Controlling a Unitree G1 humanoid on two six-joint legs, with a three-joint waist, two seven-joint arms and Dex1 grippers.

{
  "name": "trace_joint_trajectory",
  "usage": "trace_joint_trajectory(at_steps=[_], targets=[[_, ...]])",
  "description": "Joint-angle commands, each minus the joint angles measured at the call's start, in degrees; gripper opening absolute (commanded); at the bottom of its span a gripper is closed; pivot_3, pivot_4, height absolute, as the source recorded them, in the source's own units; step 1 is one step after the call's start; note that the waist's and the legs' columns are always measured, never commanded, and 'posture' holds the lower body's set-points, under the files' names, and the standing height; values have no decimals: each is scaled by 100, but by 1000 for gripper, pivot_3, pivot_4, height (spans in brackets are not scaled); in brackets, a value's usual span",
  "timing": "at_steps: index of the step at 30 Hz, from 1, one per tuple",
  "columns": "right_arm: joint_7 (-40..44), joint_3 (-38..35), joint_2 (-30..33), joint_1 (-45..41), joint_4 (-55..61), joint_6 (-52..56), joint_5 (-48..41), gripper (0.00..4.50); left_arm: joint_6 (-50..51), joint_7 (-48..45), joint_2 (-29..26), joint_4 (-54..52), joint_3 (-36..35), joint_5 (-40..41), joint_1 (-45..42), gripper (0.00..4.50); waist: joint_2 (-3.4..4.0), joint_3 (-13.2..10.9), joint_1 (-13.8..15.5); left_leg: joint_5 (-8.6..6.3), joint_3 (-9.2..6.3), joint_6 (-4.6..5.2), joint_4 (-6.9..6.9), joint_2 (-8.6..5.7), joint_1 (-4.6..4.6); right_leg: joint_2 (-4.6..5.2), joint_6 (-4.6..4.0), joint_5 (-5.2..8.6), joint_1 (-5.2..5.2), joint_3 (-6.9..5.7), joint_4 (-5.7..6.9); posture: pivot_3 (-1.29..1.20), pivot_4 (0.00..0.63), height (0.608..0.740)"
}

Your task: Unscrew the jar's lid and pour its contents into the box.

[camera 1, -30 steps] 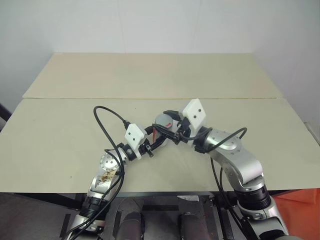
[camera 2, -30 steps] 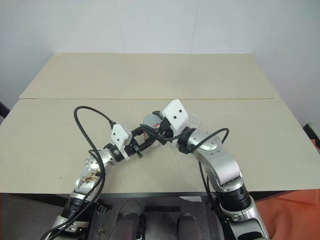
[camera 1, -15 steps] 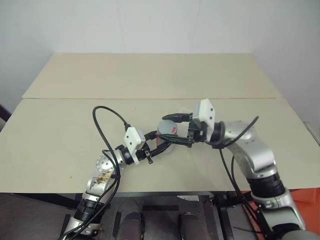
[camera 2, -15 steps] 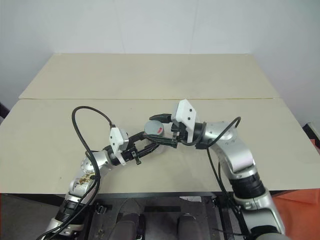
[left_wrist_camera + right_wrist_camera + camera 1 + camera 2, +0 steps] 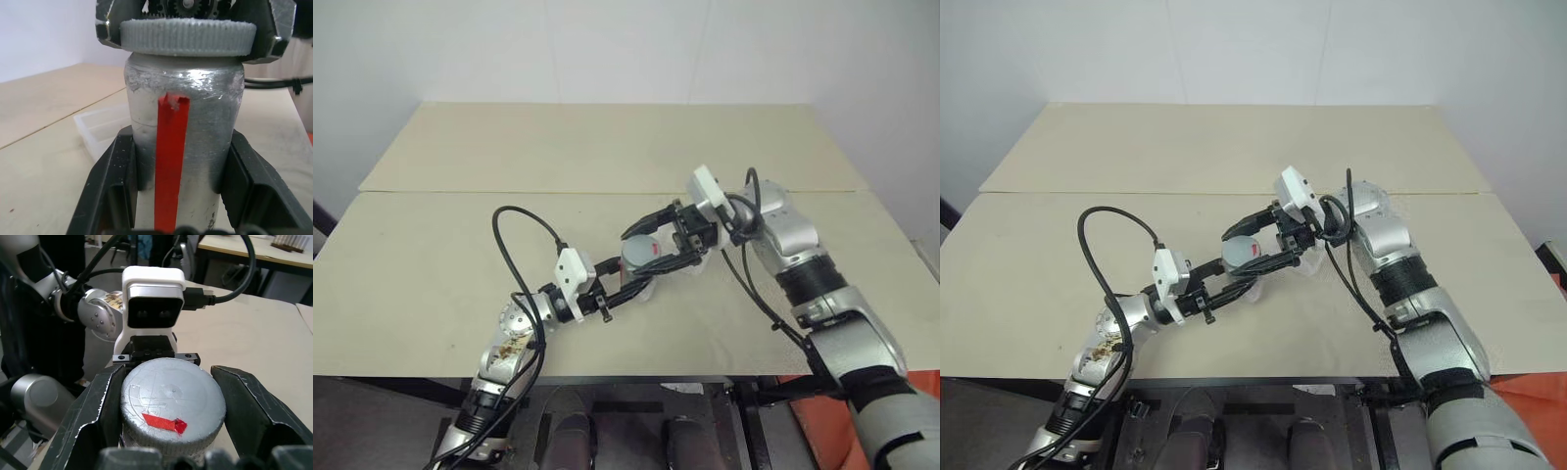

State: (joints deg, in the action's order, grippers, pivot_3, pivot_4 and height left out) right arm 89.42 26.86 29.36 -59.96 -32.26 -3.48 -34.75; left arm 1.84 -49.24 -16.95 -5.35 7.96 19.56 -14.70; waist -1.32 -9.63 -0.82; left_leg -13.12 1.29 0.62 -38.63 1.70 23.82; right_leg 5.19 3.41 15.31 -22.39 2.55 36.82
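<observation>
"Unscrewing is the step in hand, by my reading. The left end effector [image 5: 631, 284] is closed tight on the body of the jar [image 5: 181, 147] and holds it upright, clear of the surface [image 5: 460, 245]. The right end effector [image 5: 648, 245] reaches in from the side, part open, with its two fingers pressed on opposite sides of the ridged rim of the lid [image 5: 171, 401]."

"So the lid's on?"

"Seated on the jar's neck, as far as the left wrist view shows, and the right wrist view has the lid's red mark facing up. I'd say nothing can be tipped out until it comes off."

"What does the next move call for?"

"Probably a turn of the right wrist about the jar's own axis, with the left grip firm so the body doesn't spin along. The right wrist already looks sharply bent, so it may need to let go and take a fresh hold."

"And the box?"

"The box [image 5: 100, 129] sits on the surface just behind the jar, close to the right arm. That's the tight spot, since a swinging elbow or cable could nudge it."

"Room elsewhere?"

"Plenty. Bare surface lies on both sides and beyond, and the near edge is well back from the jar."
</observation>
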Motion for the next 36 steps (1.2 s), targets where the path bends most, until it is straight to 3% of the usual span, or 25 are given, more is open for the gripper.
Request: trace_joint_trajectory(at_steps=[1,4,9,19,28,33,36], targets=[[308,439,79,-210,-260,-389,-338,2769,-82,-15,46,-362,66,44,-98,1884,0,0,1,0,-3,0,0,1,0,0,0,0,0,0,0,0,150,740],[308,386,20,-203,-468,-734,-415,2769,-68,-32,39,-384,80,80,-79,1884,0,0,0,0,-4,0,0,1,0,0,0,0,0,0,1,0,150,740],[308,265,200,-89,-283,-614,-784,4417,-56,10,94,-365,30,155,-44,1884,0,0,15,0,-7,0,0,3,1,5,0,0,0,0,1,0,150,740],[220,-913,688,634,559,-454,-686,4466,-147,-12,121,-182,48,101,-78,1884,0,0,15,0,-9,0,2,4,1,4,-1,0,1,0,-1,0,150,740],[-1728,-2182,955,2014,3200,638,-452,4466,-172,173,142,-140,27,-18,-79,1884,0,0,19,0,-9,0,2,3,3,4,0,0,0,1,0,0,150,740],[-4268,-2045,395,2886,5261,2008,34,4466,-229,402,219,-31,11,-198,-104,1884,0,0,7,0,-11,0,3,6,2,0,0,0,-1,1,5,0,150,740],[-5227,-1855,50,3137,5855,2640,441,4466,-236,458,234,-15,3,-231,-124,1884,0,0,16,0,-11,0,0,0,3,3,0,0,-2,2,5,0,150,740]])
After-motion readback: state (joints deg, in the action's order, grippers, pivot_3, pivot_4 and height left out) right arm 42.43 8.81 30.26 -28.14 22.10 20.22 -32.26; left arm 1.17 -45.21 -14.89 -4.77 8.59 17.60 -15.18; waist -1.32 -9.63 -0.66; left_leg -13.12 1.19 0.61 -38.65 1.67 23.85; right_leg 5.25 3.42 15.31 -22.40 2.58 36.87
